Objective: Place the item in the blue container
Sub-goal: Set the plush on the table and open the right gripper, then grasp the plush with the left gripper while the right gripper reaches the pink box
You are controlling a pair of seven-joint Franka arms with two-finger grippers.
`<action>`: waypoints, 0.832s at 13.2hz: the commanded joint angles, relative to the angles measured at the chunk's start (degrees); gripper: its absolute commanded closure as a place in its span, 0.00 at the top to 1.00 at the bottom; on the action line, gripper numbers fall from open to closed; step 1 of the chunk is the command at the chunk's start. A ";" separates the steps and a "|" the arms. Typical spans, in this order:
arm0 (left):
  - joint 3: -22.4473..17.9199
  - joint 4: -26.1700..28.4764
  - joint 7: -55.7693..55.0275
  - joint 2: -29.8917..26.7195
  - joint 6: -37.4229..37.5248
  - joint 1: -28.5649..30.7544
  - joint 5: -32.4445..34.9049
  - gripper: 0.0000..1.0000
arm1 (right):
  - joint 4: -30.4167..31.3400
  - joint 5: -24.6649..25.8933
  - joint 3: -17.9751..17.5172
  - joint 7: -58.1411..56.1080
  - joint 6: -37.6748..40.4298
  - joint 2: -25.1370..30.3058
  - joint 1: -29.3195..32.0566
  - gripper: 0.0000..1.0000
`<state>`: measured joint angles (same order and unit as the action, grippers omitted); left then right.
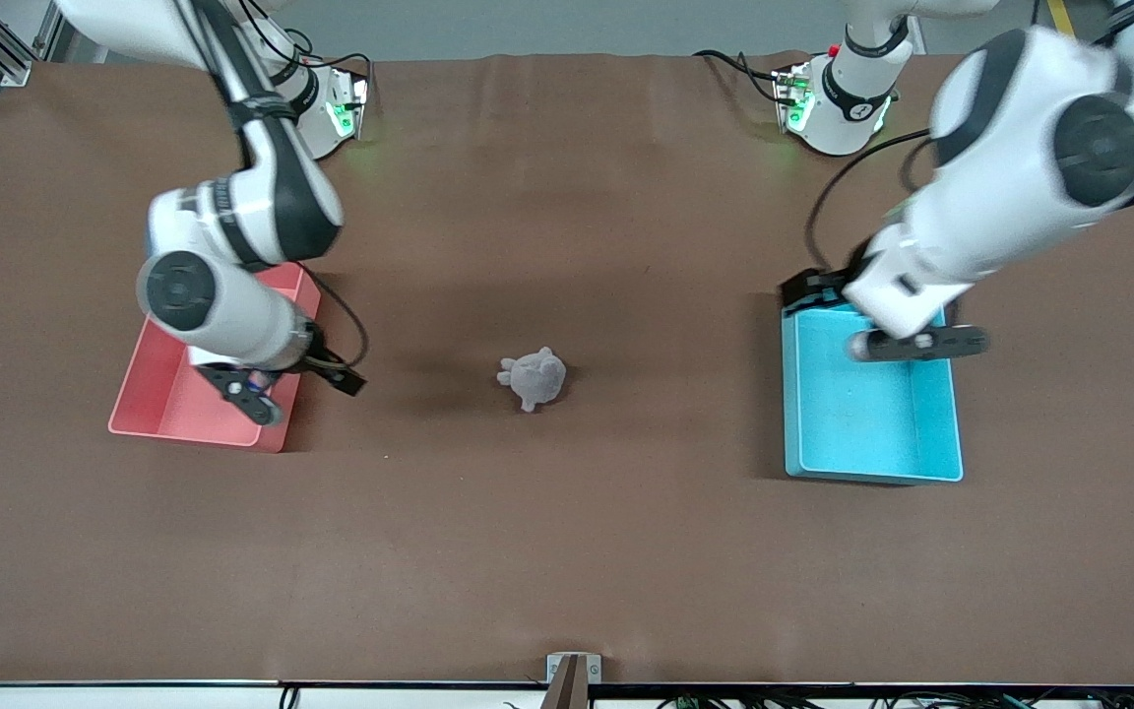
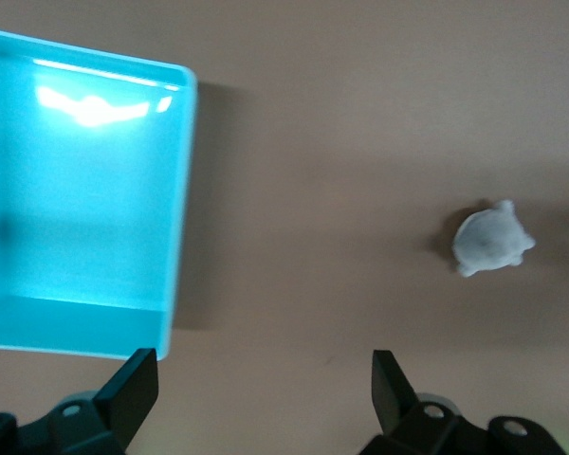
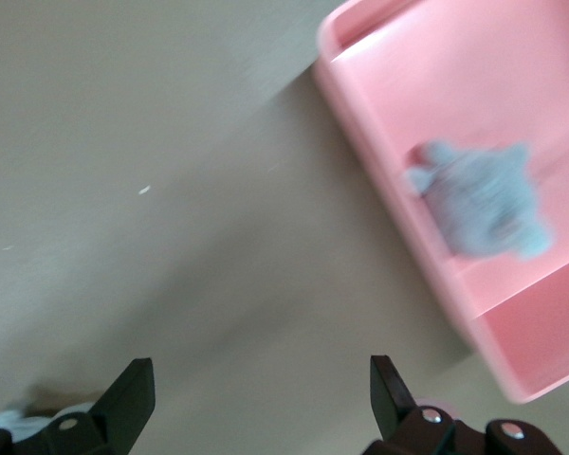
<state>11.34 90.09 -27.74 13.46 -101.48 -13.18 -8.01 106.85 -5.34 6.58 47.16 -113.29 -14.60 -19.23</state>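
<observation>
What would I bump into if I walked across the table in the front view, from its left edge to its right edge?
Pink bin, with the right arm's pincer over its edge → little gray stuffed toy sitting on the bare table → blue bin, with the left arm's pincer over it.

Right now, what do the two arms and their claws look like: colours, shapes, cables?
Both arms have glossy white rounded shells with black joint bands and round black joint caps. The left claw and right claw each have two flat black wedge-shaped fingers on black bodies with small silver screws. Black cables loop along both arms, and the white bases glow green.
</observation>
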 commanded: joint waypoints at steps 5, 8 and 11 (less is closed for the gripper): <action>0.17 -1.59 -14.60 10.00 -16.80 -10.71 -1.65 0.99 | 13.90 -0.63 -1.57 -22.97 -3.85 7.57 17.55 1.00; 0.08 -1.59 -18.04 14.31 -24.97 -14.50 -2.27 0.99 | 18.82 -6.25 -1.48 -28.43 -9.21 7.22 19.84 1.00; 0.17 -4.21 -18.31 18.61 -28.78 -16.61 -2.27 0.99 | 21.56 -7.22 -1.48 -29.67 -14.58 6.26 19.93 1.00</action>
<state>11.84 89.53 -45.78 29.19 -129.68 -28.77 -9.06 125.90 -10.49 6.26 18.95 -125.39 -9.29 -0.37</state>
